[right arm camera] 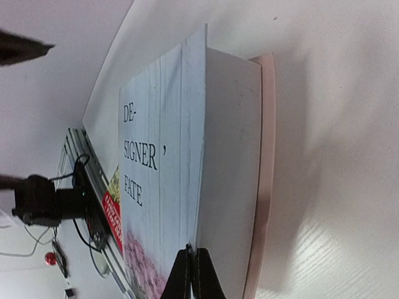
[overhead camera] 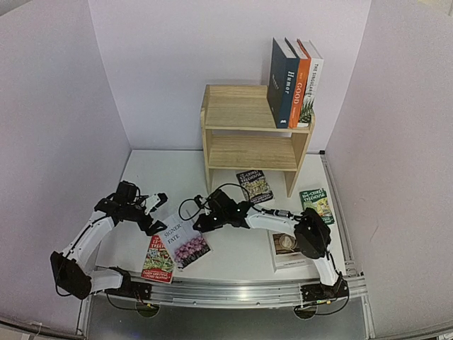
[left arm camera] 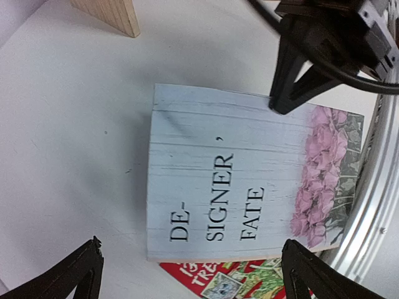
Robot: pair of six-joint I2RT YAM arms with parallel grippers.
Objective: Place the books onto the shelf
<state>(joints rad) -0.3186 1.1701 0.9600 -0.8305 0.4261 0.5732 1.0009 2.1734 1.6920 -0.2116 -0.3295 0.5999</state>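
Right hand [right arm camera: 190, 268] sits shut at the book's [right arm camera: 156, 168] cover edge, visible wrist-side and from above.

You see a bare matt wood shelf [overhead camera: 237, 108], a matt paper-covered book [left arm camera: 212, 156], a smooth tabletop [left arm camera: 62, 124] and a metal rail [overhead camera: 233, 292].
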